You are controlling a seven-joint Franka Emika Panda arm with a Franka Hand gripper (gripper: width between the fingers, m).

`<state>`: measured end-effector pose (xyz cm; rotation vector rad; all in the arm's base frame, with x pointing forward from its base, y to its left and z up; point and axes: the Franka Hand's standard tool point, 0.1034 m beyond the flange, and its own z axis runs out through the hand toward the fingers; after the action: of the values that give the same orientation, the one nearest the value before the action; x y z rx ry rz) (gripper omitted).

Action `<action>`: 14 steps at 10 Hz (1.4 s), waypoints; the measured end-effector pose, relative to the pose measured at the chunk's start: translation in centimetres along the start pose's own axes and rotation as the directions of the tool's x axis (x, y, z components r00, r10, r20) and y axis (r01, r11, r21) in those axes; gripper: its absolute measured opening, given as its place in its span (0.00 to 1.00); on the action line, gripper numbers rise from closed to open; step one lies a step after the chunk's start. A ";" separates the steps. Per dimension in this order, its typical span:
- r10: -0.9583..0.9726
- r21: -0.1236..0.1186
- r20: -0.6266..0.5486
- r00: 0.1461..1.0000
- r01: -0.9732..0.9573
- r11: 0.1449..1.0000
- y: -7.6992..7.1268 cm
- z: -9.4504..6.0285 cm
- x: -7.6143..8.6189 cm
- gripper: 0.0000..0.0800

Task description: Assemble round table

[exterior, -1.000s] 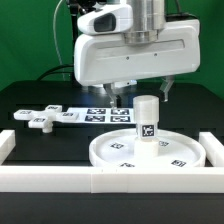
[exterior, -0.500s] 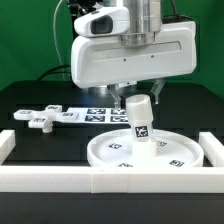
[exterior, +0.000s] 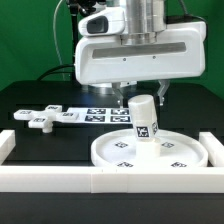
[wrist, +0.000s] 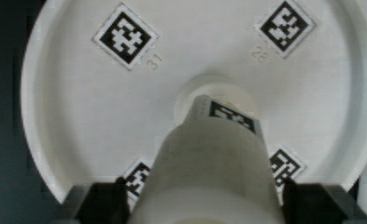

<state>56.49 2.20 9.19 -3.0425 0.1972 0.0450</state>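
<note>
On the rimmed round disc [exterior: 150,155], the short cylindrical leg [exterior: 145,118] is seen standing, clamped on both sides by the end effector [exterior: 142,97]. Its pads [wrist: 105,198] are largely cut off in the wrist view.

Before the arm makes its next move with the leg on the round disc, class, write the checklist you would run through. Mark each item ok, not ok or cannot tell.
1. Hand grips the leg: ok. In the wrist view the fingers flank both its sides.
2. Leg stands on the round disc: ok, inside the rim and near the middle.
3. Leg upright: ok, roughly vertical in the exterior view.
4. Leg fastened to the disc: cannot tell, the joint does not show.
5. Cross-shaped foot out of the way: ok. It lies at the exterior view's left, apart from the disc.
</note>
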 end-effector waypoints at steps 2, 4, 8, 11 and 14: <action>0.236 0.010 -0.003 0.972 -0.236 0.972 -0.3 -0.1 0.1 0.52; 0.458 0.020 0.000 0.889 -0.458 0.889 -1.1 0.1 0.1 0.52; 0.715 0.004 0.014 0.699 -0.715 0.699 -2.4 0.7 -0.5 0.52; 0.842 0.014 0.033 0.539 -0.842 0.539 -2.4 0.6 -0.4 0.52; 0.867 0.003 0.045 0.496 -0.868 0.497 -1.8 0.7 -0.4 0.52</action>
<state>56.30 4.12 8.71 -2.5294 1.6944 0.1634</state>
